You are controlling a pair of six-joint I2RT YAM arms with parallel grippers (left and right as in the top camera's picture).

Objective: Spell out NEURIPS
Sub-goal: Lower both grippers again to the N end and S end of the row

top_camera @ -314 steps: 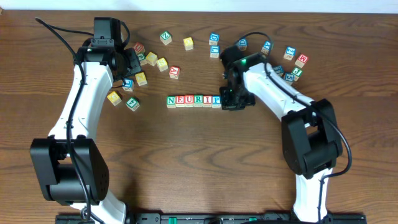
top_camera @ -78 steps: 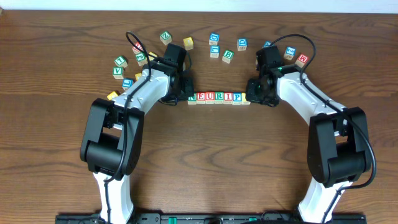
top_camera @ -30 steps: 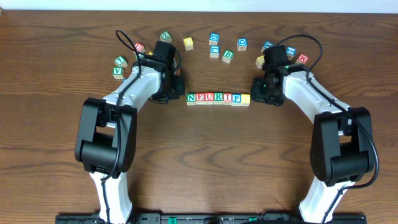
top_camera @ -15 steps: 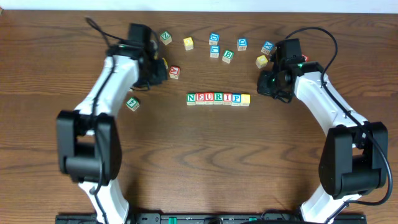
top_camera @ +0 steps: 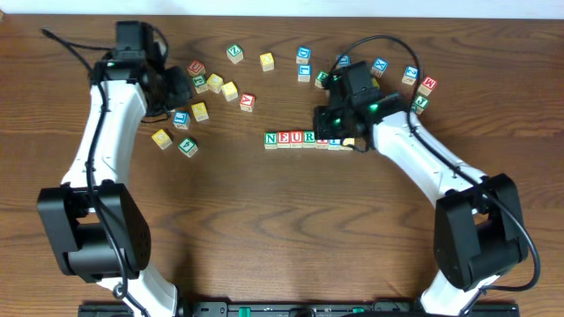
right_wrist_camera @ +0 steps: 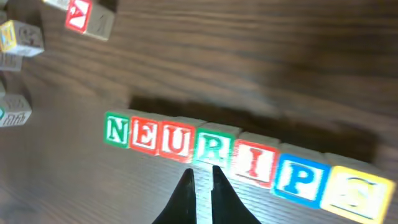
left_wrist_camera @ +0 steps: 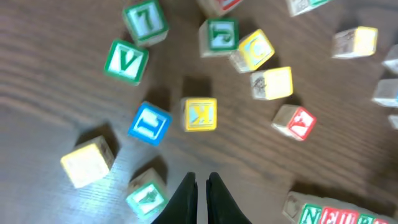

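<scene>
From above, the NEURIPS row [top_camera: 291, 139] lies in a straight line near the middle of the desk [top_camera: 282, 229], running left to right, a little nearer the far edge than the near one. The right tool [top_camera: 333, 130] hangs over the row's right end and hides the last cubes; N, E, U and R stay readable. The left tool [top_camera: 179, 88] is well apart from the row, toward the far left corner, above a scatter of loose cubes [top_camera: 200, 112].

In the left wrist view, the left tool [left_wrist_camera: 201, 179] has its fingers pressed together and grips nothing. A yellow K cube [left_wrist_camera: 200, 114] and a blue cube [left_wrist_camera: 149, 122] lie just beyond its tips. The start of the NEURIPS row [left_wrist_camera: 323, 214] shows only at the lower right corner, off to the tool's side.

In the right wrist view, the right tool [right_wrist_camera: 200, 171] is pressed together too, its tips empty. They point at the NEURIPS row [right_wrist_camera: 211, 148] about where U and R sit; whether they touch it I cannot tell. All seven cubes stand side by side, the yellow-faced one last on the right.
</scene>
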